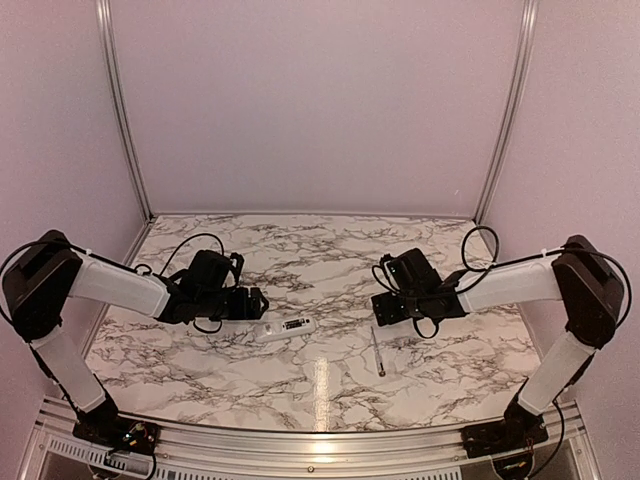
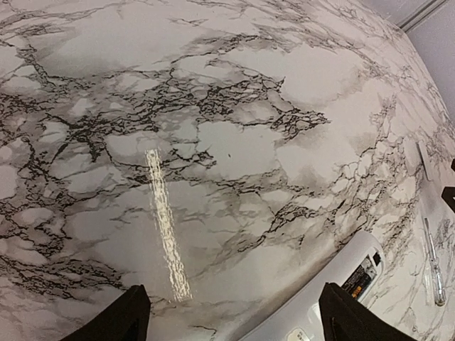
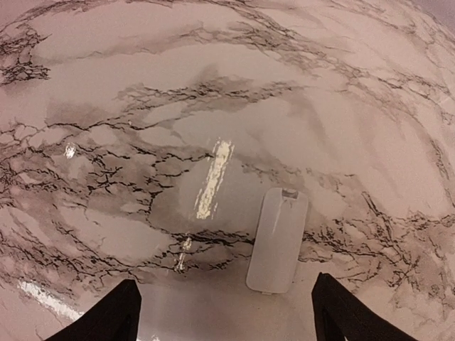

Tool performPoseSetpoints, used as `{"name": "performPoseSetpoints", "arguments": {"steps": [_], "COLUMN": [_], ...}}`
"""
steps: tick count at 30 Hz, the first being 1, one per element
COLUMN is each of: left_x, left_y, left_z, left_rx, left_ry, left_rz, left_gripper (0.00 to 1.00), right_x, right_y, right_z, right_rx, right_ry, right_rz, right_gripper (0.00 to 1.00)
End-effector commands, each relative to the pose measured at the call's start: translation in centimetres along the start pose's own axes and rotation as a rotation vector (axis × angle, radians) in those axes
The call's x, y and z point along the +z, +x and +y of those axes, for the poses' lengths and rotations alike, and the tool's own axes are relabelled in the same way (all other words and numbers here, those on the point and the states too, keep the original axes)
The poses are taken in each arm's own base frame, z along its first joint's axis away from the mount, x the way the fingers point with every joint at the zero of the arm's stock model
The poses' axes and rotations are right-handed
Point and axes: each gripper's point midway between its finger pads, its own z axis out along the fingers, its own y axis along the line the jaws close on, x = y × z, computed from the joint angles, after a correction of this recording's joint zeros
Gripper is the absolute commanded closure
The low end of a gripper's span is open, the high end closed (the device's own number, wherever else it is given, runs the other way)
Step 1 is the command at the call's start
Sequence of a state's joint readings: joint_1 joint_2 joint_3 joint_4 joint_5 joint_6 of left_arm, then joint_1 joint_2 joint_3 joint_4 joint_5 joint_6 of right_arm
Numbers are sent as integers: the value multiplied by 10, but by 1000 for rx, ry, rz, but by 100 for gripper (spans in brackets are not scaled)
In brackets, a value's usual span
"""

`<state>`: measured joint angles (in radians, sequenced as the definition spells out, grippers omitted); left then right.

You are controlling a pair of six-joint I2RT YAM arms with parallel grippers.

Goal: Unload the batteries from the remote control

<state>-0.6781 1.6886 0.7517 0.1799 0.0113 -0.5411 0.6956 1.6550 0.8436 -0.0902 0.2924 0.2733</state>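
Noting remote control lying just right of spread L fingers, long axis running approx. left-right, spread R fingers standing farther off.

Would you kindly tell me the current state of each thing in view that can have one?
Slim white plastic rectangular remote control: lying flat, ungripped.
Small flat white plastic cover: detached, lying flat apart from the remote.
Long thin grey pen-like stick: lying flat, untouched.
Left tool: open, holding nothing.
Right tool: open, holding nothing.
Batteries: seated in the remote's open compartment.
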Motion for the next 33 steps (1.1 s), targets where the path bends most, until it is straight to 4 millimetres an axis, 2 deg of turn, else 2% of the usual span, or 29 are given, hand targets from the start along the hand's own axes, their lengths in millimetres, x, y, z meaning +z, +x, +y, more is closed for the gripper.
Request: {"name": "performPoseSetpoints", "arguments": {"steps": [1,5,10,16,24,33], "left_x": [-17,-21,-24,-18,-9,-8], "left_y": [-28,-44,-61,-70,-73,-73], "left_z": [4,-7,-21,-34,-41,-41], "left_rx": [30,34,43,54,45,34], "left_ry": [-54,-17,37,80,99,103], "left_rz": [-115,-174,-229,-237,-225,-221], "left_gripper": [13,13,15,16,18,19], "right_x": [-21,-38,-56,-74,-80,-70], "right_y": [1,12,31,59,86,115], "right_z": [24,41,49,67,76,82], "right_rx": [26,23,46,14,6,-40], "right_ry": [-93,-170,-215,-261,-233,-180], "right_rz": [-11,21,65,153,219,296], "right_gripper": [20,22,28,32,38,45]}}
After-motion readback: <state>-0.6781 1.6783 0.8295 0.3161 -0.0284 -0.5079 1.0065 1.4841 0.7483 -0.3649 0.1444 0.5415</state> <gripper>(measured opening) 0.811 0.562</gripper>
